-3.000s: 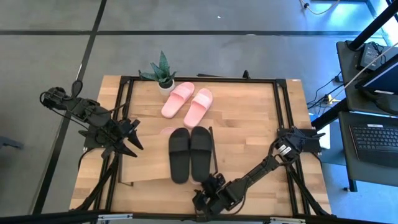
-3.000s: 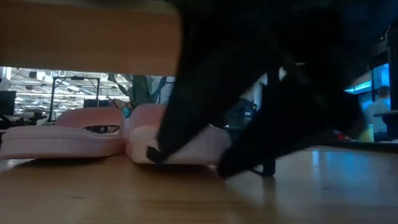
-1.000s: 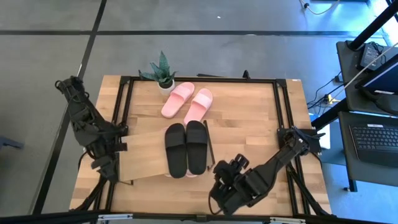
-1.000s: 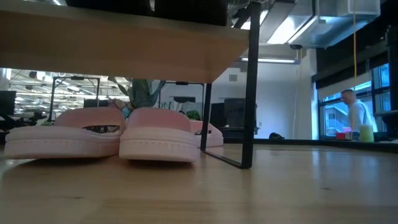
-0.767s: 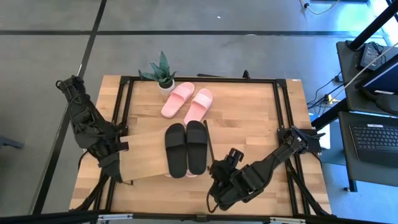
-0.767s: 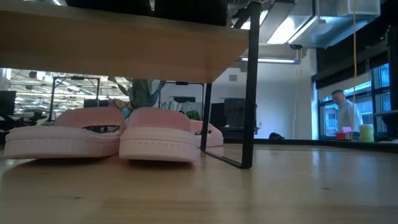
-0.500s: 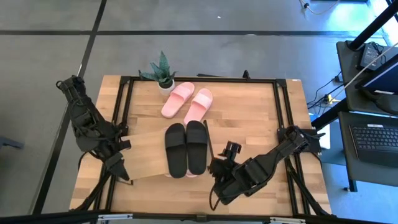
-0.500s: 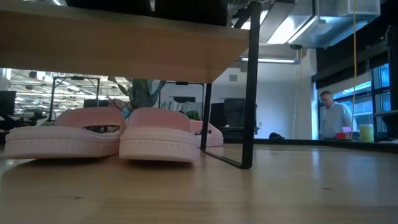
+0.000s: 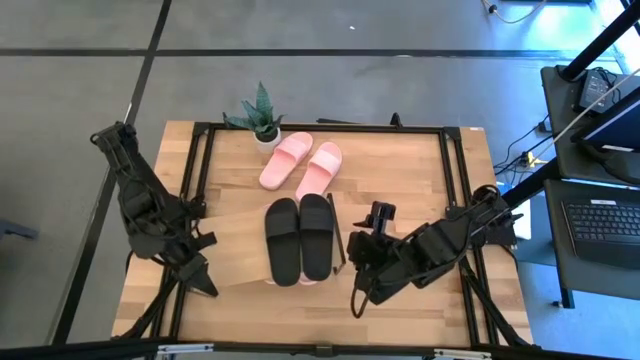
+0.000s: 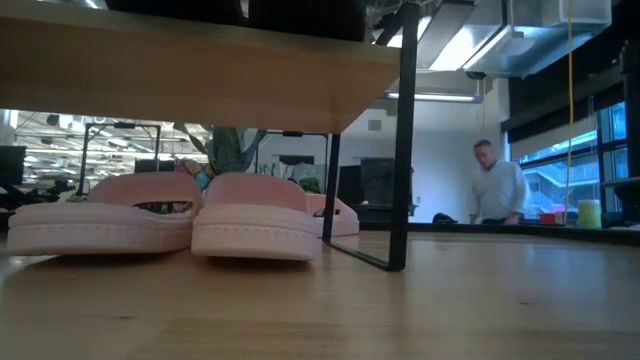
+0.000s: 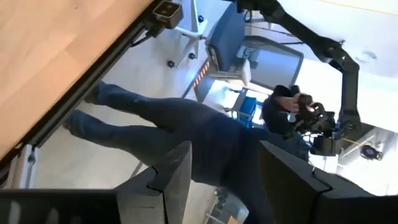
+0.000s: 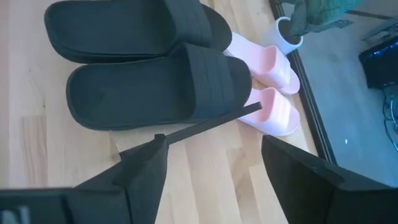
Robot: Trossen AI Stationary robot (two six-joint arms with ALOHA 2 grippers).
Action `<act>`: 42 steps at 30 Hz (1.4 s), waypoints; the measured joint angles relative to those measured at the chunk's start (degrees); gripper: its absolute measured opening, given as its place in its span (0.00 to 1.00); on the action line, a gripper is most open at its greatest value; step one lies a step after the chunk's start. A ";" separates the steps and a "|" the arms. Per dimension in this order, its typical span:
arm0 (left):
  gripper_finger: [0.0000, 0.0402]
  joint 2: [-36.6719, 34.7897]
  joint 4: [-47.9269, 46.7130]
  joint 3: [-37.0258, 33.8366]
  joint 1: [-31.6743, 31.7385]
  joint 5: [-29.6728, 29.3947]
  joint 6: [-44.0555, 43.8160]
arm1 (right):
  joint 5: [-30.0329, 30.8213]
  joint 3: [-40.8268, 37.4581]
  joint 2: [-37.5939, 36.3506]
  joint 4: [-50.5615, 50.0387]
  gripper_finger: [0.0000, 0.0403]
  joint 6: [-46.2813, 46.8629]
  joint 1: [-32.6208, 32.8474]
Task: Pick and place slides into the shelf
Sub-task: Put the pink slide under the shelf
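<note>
Black slides (image 9: 296, 241) on shelf (image 9: 240, 255), frame centre; right gripper (image 9: 357, 297) lower centre, open; left gripper (image 9: 204, 282) lower left, open.

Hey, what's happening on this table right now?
A two-armed robot is putting slides onto a low shelf. The black pair sits on its top board and one pink pair underneath; another pink pair waits near the plant. The right end effector is open beside the shelf, the left end effector open at the table's edge.
</note>
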 joint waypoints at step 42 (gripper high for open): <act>0.43 -0.53 -64.39 23.06 -0.21 -23.93 2.54 | -11.98 -24.29 -14.14 11.44 0.64 -20.73 -24.10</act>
